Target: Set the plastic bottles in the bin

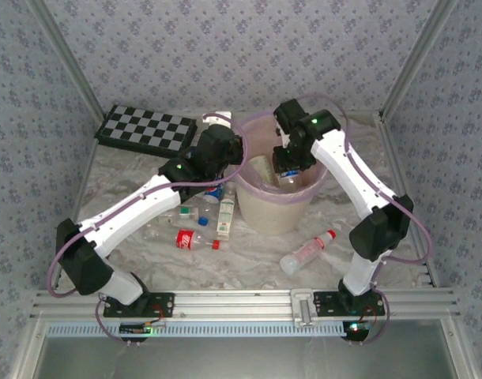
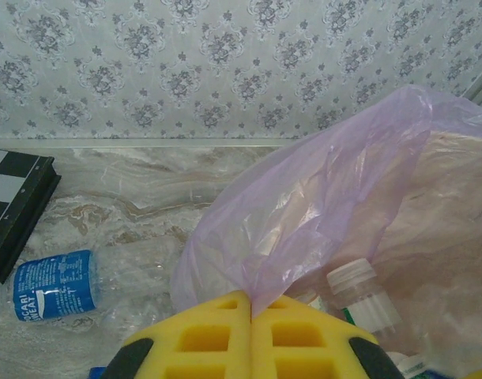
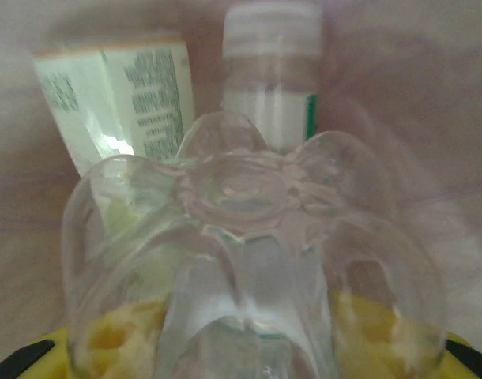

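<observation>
Clear plastic bottle (image 3: 249,237) is clamped between the yellow pads of the right gripper (image 1: 288,168), with the jaws partly closed around its body. Its long axis is lined up with the fingers, base leading, pointed down into the bin (image 1: 276,213). It is held over the bin mouth, centre to 6 o'clock, inside the rim line. Below it, a white-capped bottle (image 3: 273,71) and a green-printed pack (image 3: 118,103) are seen in the bag. Release is judged the only move left: a straight drop, no sideways shift needed.

Left gripper (image 2: 251,316) is shut, pads pinching the bag's edge, at the rim at the bin's 10 o'clock. Blue-label bottle (image 2: 55,284) lies at its 9 o'clock, nearer the left arm. Red-label bottle (image 1: 190,239) is at the bin's 8 o'clock, red-capped bottle (image 1: 306,253) at 5 o'clock.
</observation>
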You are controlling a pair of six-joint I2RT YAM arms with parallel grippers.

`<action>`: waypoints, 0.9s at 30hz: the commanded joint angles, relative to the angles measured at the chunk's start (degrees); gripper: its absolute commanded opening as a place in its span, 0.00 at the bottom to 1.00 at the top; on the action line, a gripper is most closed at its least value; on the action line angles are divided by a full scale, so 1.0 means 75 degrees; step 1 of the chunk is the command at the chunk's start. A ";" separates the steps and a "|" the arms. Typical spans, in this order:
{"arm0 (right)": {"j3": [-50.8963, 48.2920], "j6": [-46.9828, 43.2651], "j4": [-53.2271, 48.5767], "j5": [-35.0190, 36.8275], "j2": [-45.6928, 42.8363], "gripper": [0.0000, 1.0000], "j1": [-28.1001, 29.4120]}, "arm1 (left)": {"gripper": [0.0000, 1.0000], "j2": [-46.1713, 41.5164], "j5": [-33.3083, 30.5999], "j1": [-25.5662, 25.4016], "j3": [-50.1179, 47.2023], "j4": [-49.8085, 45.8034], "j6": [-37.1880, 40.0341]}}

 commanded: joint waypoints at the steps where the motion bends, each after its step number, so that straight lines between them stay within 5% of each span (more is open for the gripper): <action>1: -0.0476 -0.0120 0.0099 -0.0179 0.0147 0.06 0.0005 | 0.00 -0.0149 -0.0149 0.0035 0.0040 -0.0090 0.0014; 6: -0.1044 -0.0219 0.0649 -0.0245 0.0528 0.08 0.0041 | 0.00 -0.0139 -0.0215 0.0035 0.0031 -0.0184 -0.0055; 21: -0.1278 -0.0120 0.0877 -0.0097 0.0332 0.76 0.0302 | 0.00 -0.0134 -0.0254 0.0025 0.0047 -0.0232 -0.0188; 23: -0.1067 -0.0164 0.0806 -0.0037 0.0118 0.97 0.0325 | 0.00 -0.0111 -0.0252 0.0025 0.0084 -0.0259 -0.0161; 27: -0.0409 -0.0180 0.0671 -0.0153 -0.0392 1.00 0.0419 | 0.00 -0.0080 -0.0240 0.0029 0.0060 -0.0214 -0.0149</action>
